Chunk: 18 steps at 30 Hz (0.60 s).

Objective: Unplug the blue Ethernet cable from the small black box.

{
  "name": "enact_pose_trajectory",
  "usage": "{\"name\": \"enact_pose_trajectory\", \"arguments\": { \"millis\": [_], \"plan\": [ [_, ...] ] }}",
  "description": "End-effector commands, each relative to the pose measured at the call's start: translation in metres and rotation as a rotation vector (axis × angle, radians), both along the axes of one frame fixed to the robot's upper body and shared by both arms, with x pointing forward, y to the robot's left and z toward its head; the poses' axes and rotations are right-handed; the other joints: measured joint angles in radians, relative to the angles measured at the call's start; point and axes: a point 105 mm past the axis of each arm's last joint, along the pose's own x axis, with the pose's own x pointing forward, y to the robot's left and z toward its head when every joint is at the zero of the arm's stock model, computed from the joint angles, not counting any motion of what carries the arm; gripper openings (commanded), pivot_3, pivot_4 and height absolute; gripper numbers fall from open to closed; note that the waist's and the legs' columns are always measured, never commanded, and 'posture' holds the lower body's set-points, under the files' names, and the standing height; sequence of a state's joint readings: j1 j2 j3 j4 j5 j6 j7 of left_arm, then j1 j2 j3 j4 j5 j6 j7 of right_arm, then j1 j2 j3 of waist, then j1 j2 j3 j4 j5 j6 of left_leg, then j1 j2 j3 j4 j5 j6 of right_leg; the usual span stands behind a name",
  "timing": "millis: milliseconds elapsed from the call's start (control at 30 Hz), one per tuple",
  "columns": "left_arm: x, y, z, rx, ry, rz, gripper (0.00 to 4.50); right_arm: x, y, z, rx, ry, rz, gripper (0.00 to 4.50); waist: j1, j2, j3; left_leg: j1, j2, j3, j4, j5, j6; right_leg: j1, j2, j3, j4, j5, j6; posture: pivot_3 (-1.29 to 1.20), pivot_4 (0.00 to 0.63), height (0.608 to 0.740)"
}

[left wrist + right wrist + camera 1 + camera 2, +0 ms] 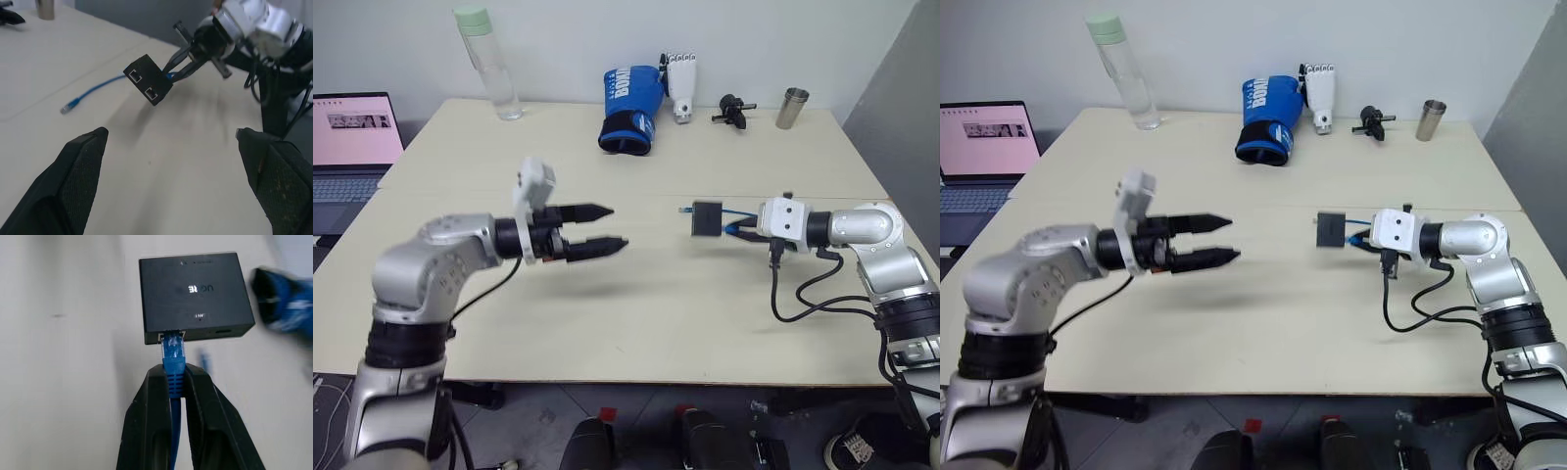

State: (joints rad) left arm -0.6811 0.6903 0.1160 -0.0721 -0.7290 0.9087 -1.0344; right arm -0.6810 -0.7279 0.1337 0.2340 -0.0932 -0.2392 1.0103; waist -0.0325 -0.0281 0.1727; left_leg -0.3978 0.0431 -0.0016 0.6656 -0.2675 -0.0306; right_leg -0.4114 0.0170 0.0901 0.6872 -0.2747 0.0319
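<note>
- Far counter edge: bottle point(489, 64), blue glove point(630, 108), metal cup point(792, 108).
- Right hand point(175, 382) clenched on blue Ethernet cable point(173, 360) plug, small black box point(707, 218) hanging from it, cable doubling back left past the box.
- Left hand point(607, 227) released, facing box.

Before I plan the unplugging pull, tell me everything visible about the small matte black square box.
The small matte black square box is flat plastic with faint pale lettering on top and two empty ports on one side. It hangs clear of the beige table, tilted, carried only by the light-blue Ethernet cable, whose plug sits in a port on the opposite side. The right gripper pinches the cable behind that plug.
</note>
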Motion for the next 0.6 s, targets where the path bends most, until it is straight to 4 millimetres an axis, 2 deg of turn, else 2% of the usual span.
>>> {"name": "enact_pose_trajectory", "arguments": {
  "millis": [33, 300, 467, 600],
  "plan": [
    [0.009, -0.007, 0.019, -0.082, 0.015, -0.022, 4.5, -0.006, 0.016, 0.022, 0.009, -0.246, 0.019, 0.13, 0.0, 0.0, 0.0, 0.0, 0.0, 0.0, 0.0, 0.0, 0.0, 0.0, 0.0, 0.0, 0.0, 0.0, 0.0, 0.0, 0.15, 0.74],
    [0.03, -0.04, 0.011, -0.052, -0.051, -0.068, 4.5, -0.01, 0.038, 0.042, 0.028, -0.478, 0.024, 0.13, 0.001, 0.0, 0.0, 0.0, 0.0, 0.0, 0.001, 0.002, -0.003, -0.001, 0.0, 0.001, 0.001, 0.0, 0.0, 0.0, 0.15, 0.74],
    [0.041, -0.051, 0.01, -0.066, -0.076, -0.071, 4.5, -0.015, 0.05, 0.047, 0.03, -0.539, 0.061, 0.13, 0.001, 0.0, 0.0, 0.0, -0.001, 0.001, 0.001, 0.002, -0.003, -0.001, 0.0, 0.002, 0.001, 0.0, 0.0, 0.0, 0.15, 0.74],
    [0.05, -0.058, 0.017, -0.1, -0.106, -0.06, 4.5, -0.019, 0.058, 0.045, 0.021, -0.546, 0.092, 0.13, 0.001, 0.0, 0.0, 0.0, -0.001, 0.001, 0.0, 0.002, -0.003, -0.001, 0.0, 0.002, 0.001, 0.0, 0.0, 0.0, 0.15, 0.74]
  ]
}}
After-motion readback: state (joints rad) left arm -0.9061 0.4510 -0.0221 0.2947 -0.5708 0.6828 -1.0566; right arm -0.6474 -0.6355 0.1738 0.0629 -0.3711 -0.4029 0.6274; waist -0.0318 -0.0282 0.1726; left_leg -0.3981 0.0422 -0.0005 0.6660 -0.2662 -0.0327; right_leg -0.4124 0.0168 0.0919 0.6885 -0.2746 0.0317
